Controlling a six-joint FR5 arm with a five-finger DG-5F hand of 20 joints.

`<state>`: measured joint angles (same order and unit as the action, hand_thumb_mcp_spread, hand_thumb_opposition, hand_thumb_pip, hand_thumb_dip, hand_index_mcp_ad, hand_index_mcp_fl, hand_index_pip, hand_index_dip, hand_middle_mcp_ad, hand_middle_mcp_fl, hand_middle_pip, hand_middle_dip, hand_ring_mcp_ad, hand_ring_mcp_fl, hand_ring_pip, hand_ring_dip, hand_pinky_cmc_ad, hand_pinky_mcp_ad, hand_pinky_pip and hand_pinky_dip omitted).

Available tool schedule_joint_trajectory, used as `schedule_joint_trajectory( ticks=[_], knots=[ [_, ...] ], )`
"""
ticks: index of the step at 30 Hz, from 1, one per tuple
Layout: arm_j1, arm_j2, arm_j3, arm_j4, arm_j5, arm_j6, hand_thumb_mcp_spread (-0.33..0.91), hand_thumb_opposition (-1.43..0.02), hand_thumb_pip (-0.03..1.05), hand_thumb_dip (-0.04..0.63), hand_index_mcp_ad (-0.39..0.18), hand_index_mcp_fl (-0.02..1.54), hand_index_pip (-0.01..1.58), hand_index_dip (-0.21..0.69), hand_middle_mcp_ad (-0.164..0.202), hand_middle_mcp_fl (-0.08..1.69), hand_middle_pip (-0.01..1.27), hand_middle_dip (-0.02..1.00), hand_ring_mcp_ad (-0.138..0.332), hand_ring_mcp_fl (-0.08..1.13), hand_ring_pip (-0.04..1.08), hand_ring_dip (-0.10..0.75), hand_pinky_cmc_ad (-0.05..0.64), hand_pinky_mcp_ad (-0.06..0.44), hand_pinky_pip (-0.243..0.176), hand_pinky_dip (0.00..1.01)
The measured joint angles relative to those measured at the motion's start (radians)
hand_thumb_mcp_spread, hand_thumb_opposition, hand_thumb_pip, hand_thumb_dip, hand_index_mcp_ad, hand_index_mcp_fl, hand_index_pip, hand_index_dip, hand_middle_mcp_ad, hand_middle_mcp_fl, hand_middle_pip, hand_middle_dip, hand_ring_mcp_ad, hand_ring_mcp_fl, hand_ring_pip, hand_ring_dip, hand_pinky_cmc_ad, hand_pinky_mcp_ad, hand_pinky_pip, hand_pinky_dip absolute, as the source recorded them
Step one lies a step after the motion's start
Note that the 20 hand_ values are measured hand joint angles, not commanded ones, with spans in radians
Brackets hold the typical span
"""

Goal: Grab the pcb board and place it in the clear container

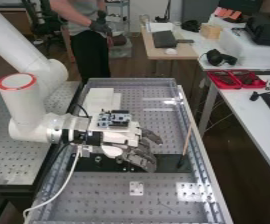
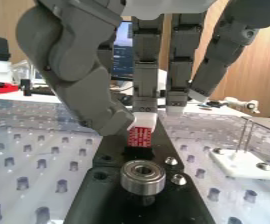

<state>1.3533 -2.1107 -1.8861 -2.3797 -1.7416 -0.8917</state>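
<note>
The hand [image 1: 140, 157] is above the black strip that crosses the bench in the high view. In the wrist view the hand [image 2: 86, 80] has its thumb and one white-tipped finger together at the top of the red pcb board [image 2: 139, 137], pinching it. The board stands upright, its lower edge at a black holder [image 2: 137, 154] on the black fixture. The other fingers hang beside that finger, off the board. I cannot pick out the clear container with certainty.
A round metal bearing [image 2: 143, 177] sits on the black fixture close to the board. A white block with two upright pins [image 2: 242, 162] stands on the perforated plate. A thin stick [image 1: 186, 142] leans near the bench's right rail [image 1: 202, 162]; white boxes [image 1: 100, 99] lie beyond the arm.
</note>
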Motion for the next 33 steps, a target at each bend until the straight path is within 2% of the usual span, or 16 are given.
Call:
schedule_joint_trajectory(
  ticks=[33],
  knots=[
    [-0.003, -0.022, 0.01, 0.015, -0.011, -0.01, 0.53, -0.92, 0.81, 0.394, -0.237, 0.19, 0.58, 0.016, 0.044, 0.5, 0.86, 0.83, 0.105, 0.41, 0.36, 0.557, 0.489, 0.244, 0.051, 0.67]
  ],
)
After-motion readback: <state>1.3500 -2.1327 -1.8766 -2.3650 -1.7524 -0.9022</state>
